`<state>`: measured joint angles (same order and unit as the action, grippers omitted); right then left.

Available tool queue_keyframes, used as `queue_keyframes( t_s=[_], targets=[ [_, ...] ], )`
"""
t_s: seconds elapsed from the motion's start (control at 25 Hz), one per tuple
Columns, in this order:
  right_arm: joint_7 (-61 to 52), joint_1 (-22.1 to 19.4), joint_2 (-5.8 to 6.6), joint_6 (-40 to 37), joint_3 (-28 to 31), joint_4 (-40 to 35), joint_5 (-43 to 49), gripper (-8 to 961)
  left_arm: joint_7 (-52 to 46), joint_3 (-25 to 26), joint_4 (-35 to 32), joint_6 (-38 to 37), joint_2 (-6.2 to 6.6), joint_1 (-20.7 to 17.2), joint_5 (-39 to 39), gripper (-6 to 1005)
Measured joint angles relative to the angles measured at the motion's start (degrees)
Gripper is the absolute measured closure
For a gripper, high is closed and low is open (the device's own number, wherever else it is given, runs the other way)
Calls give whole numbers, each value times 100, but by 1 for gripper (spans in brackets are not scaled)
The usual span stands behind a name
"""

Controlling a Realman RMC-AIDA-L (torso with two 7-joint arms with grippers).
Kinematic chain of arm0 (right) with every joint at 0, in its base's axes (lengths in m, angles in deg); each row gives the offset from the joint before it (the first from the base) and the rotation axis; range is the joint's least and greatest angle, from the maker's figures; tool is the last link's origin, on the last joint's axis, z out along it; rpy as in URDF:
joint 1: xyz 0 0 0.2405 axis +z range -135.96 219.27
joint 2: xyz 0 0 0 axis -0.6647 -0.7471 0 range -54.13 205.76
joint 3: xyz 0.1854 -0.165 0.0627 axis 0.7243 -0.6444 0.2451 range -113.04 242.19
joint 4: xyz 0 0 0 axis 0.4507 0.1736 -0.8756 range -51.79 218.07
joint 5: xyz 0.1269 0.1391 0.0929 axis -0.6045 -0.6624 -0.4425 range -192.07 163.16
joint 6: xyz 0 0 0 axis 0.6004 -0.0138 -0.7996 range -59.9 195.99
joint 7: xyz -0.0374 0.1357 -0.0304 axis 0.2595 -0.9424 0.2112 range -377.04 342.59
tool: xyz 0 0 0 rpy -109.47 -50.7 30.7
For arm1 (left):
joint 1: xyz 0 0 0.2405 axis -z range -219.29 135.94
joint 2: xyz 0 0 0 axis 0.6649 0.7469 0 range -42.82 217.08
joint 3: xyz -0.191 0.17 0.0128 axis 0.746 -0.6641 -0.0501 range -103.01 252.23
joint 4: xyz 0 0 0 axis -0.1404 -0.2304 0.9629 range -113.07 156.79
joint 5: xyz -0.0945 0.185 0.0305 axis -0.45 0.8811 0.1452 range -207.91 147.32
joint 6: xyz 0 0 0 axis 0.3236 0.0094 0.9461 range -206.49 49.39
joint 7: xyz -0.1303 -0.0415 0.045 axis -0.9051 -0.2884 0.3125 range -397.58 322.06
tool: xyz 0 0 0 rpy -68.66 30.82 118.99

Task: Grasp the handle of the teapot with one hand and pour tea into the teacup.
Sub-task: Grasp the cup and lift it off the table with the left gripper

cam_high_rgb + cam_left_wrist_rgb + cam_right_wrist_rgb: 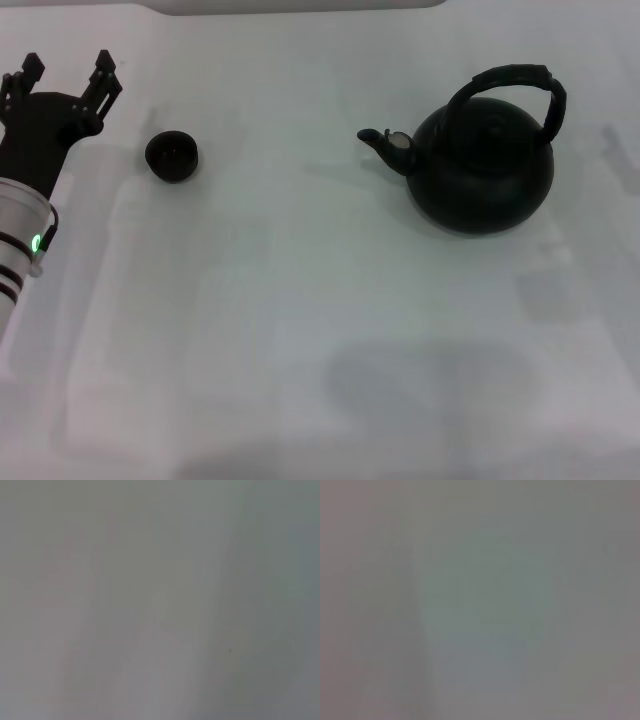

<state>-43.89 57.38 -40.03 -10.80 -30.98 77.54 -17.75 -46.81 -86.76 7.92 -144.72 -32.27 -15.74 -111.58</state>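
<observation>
1. You are looking at the left gripper [66,72], a black two-fingered claw on a silver arm, sitting at about ten o'clock of the head view with its fingers standing apart and holding nothing. The right gripper is not showing in any view, so you cannot tell how it stands.
2. You are seeing the large round matte-black teapot [482,165] resting upright on the white surface [300,330] at about two o'clock, well apart from the left gripper.
3. From the left gripper, the teapot is lying far across toward three o'clock, with the tiny low black handleless teacup [172,156] sitting between them, just beside the gripper.
4. The thick black arched bail handle [510,84] is looping over the top of the teapot, its span running roughly from nine to three o'clock, in line with the short spout [385,143], which is pointing toward the teacup.
5. You should judge the right arm the nearer one for the handle, since the teapot is standing on the robot's right side; a gripper coming from above would need its fingers set across that span.
6. Both wrist views are showing only blank pale surface, so they are giving you nothing to aim by.
</observation>
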Motion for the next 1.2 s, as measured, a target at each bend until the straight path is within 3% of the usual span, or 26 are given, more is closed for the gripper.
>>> queue_keyframes(
  t_s=[0.8,1.0,1.2],
  targets=[
    [-76,1,-9,11,-21,31,-5,92,-297,12,10,15,62,236,21,121],
    [-77,1,-9,3,-37,27,-4,92,-1744,9,526,121,182,556,360,121],
    [-83,1,-9,9,-41,-15,9,92,-3943,-2,1831,345,247,1065,1672,121]
  ],
)
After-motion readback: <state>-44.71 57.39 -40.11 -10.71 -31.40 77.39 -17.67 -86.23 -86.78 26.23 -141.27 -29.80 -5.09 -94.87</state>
